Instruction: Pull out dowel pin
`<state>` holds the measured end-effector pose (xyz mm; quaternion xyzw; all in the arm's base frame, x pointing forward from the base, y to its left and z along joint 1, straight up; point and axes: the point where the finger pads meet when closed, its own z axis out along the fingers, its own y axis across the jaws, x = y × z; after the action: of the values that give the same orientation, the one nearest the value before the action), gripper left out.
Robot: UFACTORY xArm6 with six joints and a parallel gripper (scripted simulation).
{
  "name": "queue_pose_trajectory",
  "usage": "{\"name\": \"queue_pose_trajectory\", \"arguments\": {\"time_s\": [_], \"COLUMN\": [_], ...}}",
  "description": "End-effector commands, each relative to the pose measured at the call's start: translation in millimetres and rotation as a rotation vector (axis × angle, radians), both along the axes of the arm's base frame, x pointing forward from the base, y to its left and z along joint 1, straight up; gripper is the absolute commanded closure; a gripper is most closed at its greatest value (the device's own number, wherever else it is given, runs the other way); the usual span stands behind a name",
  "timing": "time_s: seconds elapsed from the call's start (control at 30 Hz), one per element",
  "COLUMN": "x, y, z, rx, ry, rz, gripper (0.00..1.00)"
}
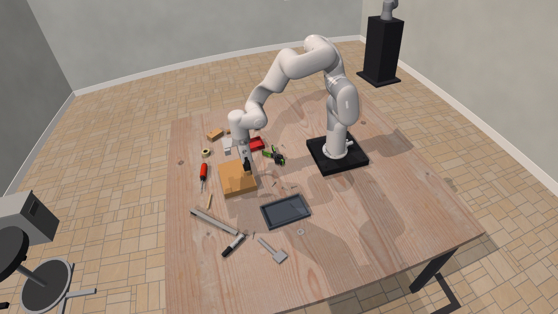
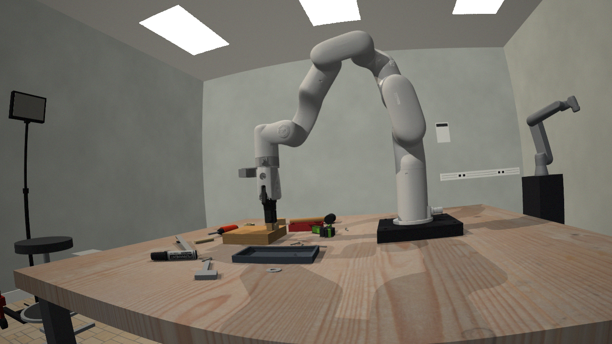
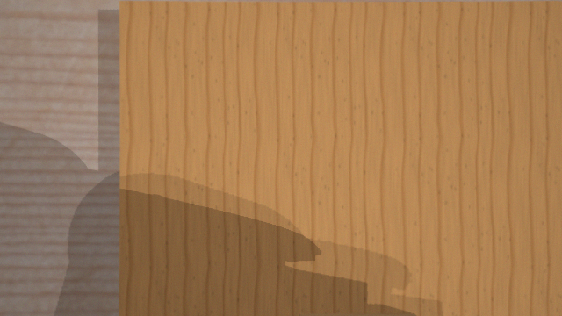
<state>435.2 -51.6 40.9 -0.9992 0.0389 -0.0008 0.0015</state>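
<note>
The orange bench board (image 1: 236, 177) lies at the table's left middle and fills the wrist view (image 3: 307, 132). My gripper (image 1: 246, 168) points straight down over the board's far right corner, also seen in the exterior view (image 2: 269, 216). It is shut on the upright dowel pin (image 2: 269, 224), which stands in the small wooden block (image 2: 272, 225) by the raised stop (image 1: 249, 180). The fingers hide the hole and most of the pin. The green and black spring clamp (image 1: 275, 155) lies on the table to the right of the board, apart from the block.
A red tray (image 1: 256, 143), tape roll (image 1: 205, 152), red screwdriver (image 1: 203, 172) and a loose wooden piece (image 1: 215, 134) surround the board. A short wooden stick (image 1: 209, 201), ruler (image 1: 213, 221), marker (image 1: 233, 245), dark tray (image 1: 285, 211) and washer (image 1: 300, 230) lie nearer the front.
</note>
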Motion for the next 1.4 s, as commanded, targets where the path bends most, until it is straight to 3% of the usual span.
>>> {"name": "queue_pose_trajectory", "arguments": {"time_s": [0.0,0.43,0.47,1.37], "x": [1.5,1.5,1.5,1.5], "y": [-0.2,-0.2,-0.2,-0.2], "z": [1.3,1.3,1.3,1.3], "rx": [0.0,0.0,0.0,0.0], "ry": [-0.004,-0.004,-0.004,-0.004], "rz": [0.0,0.0,0.0,0.0], "gripper": [1.0,1.0,0.72,0.72]}}
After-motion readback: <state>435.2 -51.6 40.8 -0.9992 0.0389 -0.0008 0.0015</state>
